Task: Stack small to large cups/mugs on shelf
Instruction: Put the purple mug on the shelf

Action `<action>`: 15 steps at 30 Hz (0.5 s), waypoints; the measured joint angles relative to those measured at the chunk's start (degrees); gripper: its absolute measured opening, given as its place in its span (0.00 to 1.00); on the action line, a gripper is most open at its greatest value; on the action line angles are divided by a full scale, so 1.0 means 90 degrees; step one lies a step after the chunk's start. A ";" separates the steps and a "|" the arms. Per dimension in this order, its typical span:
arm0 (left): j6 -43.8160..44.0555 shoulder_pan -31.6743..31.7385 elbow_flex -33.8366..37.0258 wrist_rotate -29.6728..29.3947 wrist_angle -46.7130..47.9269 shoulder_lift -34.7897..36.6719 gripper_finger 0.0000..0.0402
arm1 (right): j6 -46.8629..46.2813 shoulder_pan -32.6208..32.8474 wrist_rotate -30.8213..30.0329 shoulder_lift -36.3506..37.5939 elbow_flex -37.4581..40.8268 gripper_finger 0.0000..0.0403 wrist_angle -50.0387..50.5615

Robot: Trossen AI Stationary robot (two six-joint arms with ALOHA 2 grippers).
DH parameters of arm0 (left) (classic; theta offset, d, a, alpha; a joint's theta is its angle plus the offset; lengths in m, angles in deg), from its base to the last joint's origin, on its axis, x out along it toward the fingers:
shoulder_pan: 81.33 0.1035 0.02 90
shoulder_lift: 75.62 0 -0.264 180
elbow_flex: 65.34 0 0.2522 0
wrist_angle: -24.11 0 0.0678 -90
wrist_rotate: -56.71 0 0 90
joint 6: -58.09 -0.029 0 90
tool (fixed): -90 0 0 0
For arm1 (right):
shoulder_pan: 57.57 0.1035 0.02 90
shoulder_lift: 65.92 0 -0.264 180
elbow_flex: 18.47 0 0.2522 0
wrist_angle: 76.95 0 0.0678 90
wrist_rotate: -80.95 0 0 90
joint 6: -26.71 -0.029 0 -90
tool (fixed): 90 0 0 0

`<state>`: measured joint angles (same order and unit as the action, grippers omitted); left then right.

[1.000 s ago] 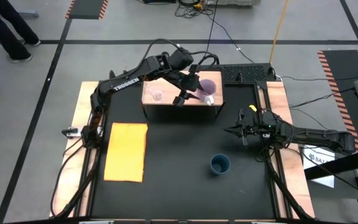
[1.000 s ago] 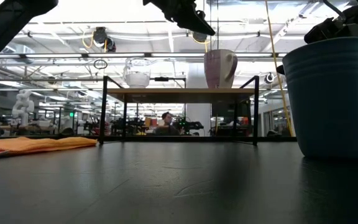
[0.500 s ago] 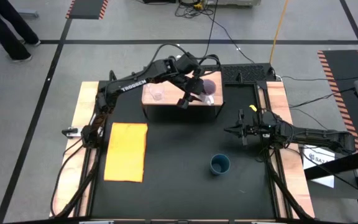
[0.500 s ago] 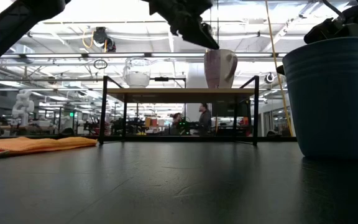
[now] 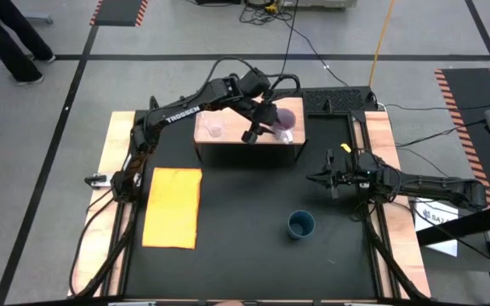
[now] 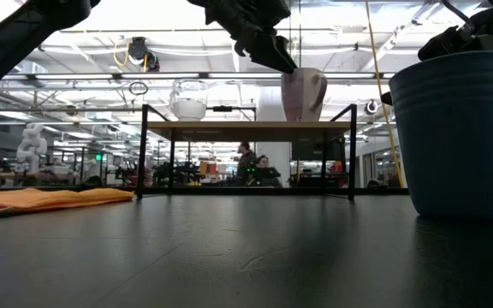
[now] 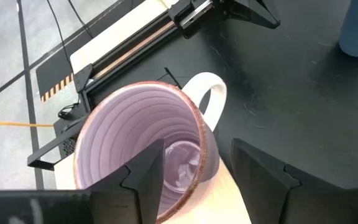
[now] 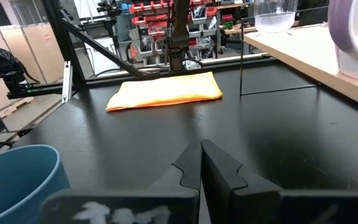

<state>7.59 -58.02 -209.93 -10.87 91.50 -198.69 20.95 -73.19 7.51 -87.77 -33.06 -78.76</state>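
Note:
The light-wood shelf (image 5: 249, 144) stands at the table's far middle. On it rest, on their bases, a small clear glass cup (image 5: 214, 129) at the left and a light purple mug (image 5: 287, 119) with a pale handle (image 7: 213, 99) at the right. My left gripper (image 7: 197, 180) is open just above the mug's rim. One finger (image 7: 145, 180) is over the mug's inside and the other (image 7: 260, 177) is outside, beside the handle. A dark teal-blue cup (image 5: 301, 224) stands on the table at the near right. My right gripper (image 8: 201, 165) is shut at the table's right side.
A flat yellow-orange mat (image 5: 173, 206) lies on the table's left half. The black table (image 5: 245, 212) shows bare between the shelf and the teal cup. People stand in the room beyond the table, seen under the shelf (image 6: 246, 127).
My left gripper has come down toward the purple mug's rim, staying open. The mug, the glass cup and the teal cup have kept their places.

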 joint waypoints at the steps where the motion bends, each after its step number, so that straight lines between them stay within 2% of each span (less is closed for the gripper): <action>1: 0.0002 0.0003 0.0000 0.0002 -0.0019 0.0000 0.46 | 0.0002 0.0000 0.0000 0.0000 -0.0001 0.00 0.0000; 15: 0.0091 0.0040 -0.0002 0.0061 -0.0003 0.0000 0.46 | 0.0025 0.0000 0.0000 0.0000 -0.0001 0.00 -0.0012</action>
<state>8.41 -57.67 -209.95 -10.32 91.48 -198.69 21.18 -73.19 7.51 -87.77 -33.07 -78.87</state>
